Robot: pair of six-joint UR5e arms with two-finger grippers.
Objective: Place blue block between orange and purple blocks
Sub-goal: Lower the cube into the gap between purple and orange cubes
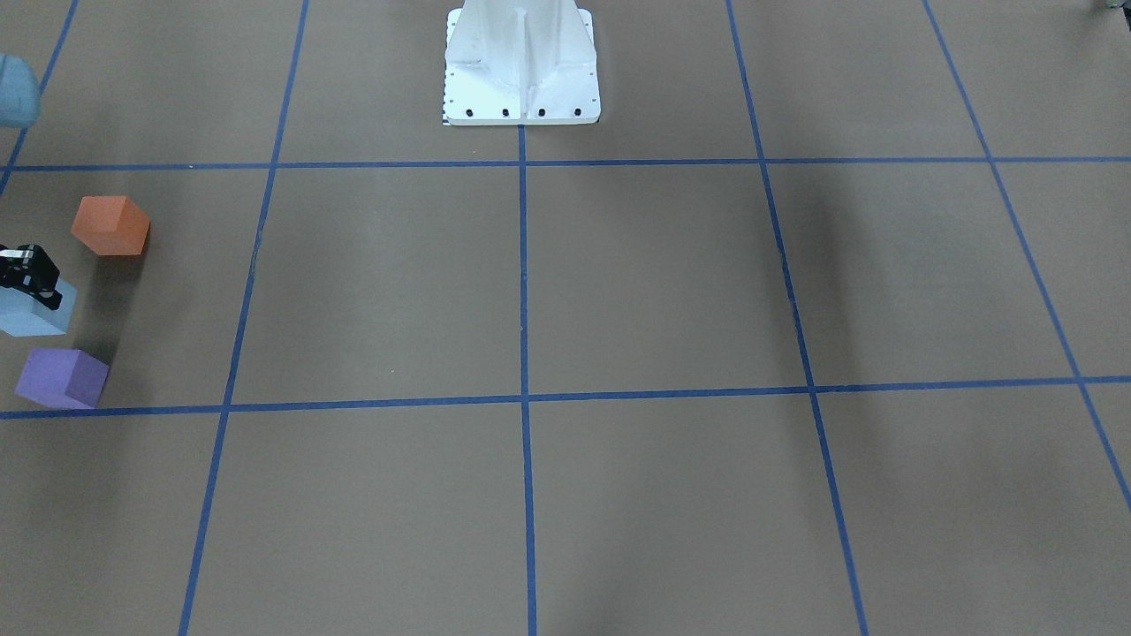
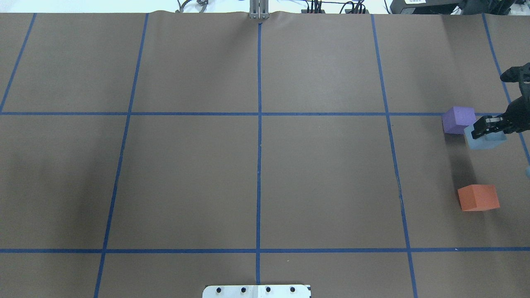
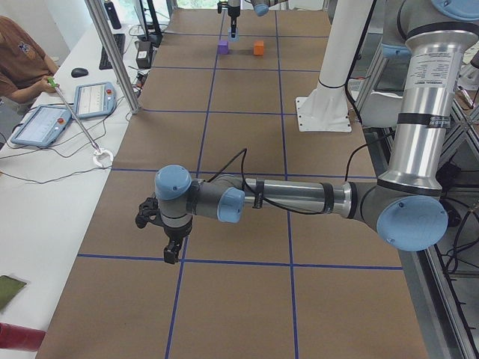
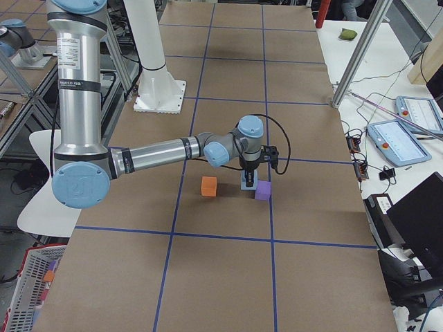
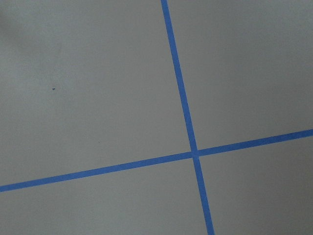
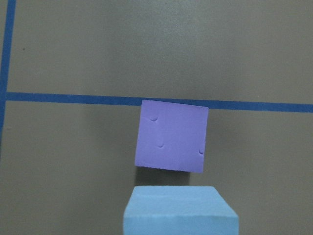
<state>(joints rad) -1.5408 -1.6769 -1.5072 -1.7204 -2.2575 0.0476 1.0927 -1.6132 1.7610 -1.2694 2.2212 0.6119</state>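
**Item: right end effector** (image 2: 488, 126). The jaws are drawn in on the top of the pale blue foam block (image 2: 484, 140). We judge it gripped, though the wrist view shows no fingers. The block hangs well above the counter (image 2: 186, 178).

**Item: pale blue foam block, position.** It hangs between the purple foam cube (image 2: 457, 120) and the orange foam cube (image 2: 478, 197), but not evenly. It is just beside the purple cube and well apart from the orange one.

**Item: left end effector** (image 3: 174, 253). It hangs over bare counter at the far end, well apart from the blocks. We cannot tell how far open it is.

**Hazards, as we judge them.**
- Purple cube knocked: the gap to it is narrow, so a jaw spreading on release or a small drift that way could shove it.
- Lopsided result: letting go here leaves the blue block crowding the purple cube.
- Foam sticking to a pad and tipping as the jaws lift.

**Edges and room.**
- A blue tape line (image 6: 244, 104) runs just beyond the purple cube.
- Open counter lies toward the orange cube, so we would shift that way.
- No counter edge shows near the three cubes.
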